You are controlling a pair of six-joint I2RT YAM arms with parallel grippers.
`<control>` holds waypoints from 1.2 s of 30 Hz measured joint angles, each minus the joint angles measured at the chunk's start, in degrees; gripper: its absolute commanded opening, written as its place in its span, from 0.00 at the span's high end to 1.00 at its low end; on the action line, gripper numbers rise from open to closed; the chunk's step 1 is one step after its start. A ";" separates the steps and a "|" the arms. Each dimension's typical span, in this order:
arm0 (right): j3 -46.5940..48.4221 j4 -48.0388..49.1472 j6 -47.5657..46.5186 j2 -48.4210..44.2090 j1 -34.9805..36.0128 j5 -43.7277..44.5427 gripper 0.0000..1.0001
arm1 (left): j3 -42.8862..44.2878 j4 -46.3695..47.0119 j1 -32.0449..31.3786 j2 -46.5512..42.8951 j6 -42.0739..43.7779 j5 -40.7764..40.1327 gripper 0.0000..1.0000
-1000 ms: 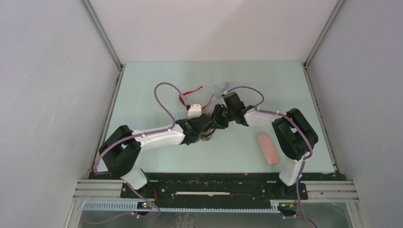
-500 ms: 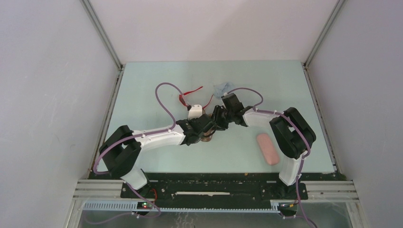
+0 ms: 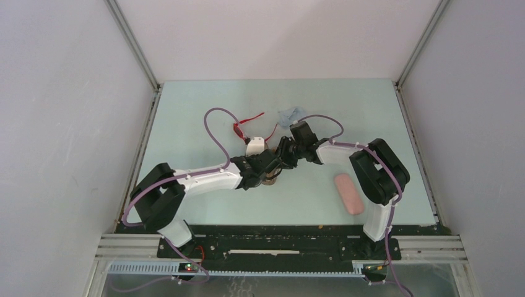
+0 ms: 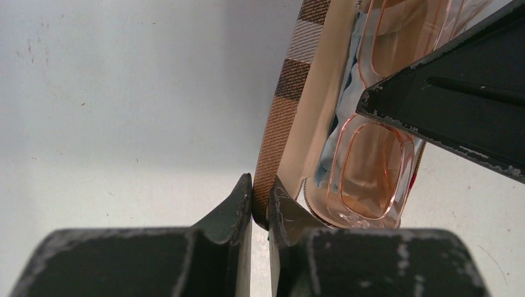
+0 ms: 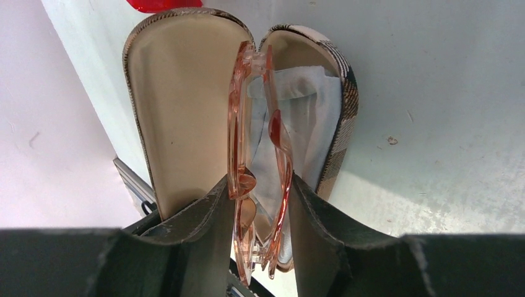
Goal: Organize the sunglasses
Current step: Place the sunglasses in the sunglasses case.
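Note:
The slim sunglasses (image 5: 238, 124) with orange-tinted lenses are folded and stand on edge in the open plaid case (image 5: 179, 105), over a pale blue cloth (image 5: 303, 111). My right gripper (image 5: 260, 180) is part open around them, one finger on the front and one on the temples. My left gripper (image 4: 260, 185) is shut on the rim of the plaid case (image 4: 285, 105), with the orange sunglasses (image 4: 371, 167) just beyond. Both grippers meet mid-table, left gripper (image 3: 270, 171) and right gripper (image 3: 282, 158). The red sunglasses (image 3: 251, 124) lie behind them.
A pink oblong case (image 3: 348, 193) lies at the front right, beside the right arm. A second pale blue cloth (image 3: 290, 114) sits crumpled at the back centre. The left arm's purple cable (image 3: 213, 124) loops over the table near the red sunglasses.
The right gripper has edged slightly left and nearer with the orange sunglasses, closer to the left gripper. The left arm holds still on the case.

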 measured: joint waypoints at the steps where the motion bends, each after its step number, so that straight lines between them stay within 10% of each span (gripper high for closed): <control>1: 0.00 -0.02 0.22 0.00 0.07 0.31 0.56 | 0.00 0.02 0.00 0.09 -0.02 0.00 1.00; 14: 0.81 -0.24 2.45 -0.13 1.86 3.39 0.38 | 0.02 -0.09 -0.11 0.50 -0.02 -0.20 1.00; 36: -2.54 -3.48 7.96 -4.92 1.97 6.67 0.60 | 0.02 -0.79 -0.22 0.74 -0.28 -0.17 1.00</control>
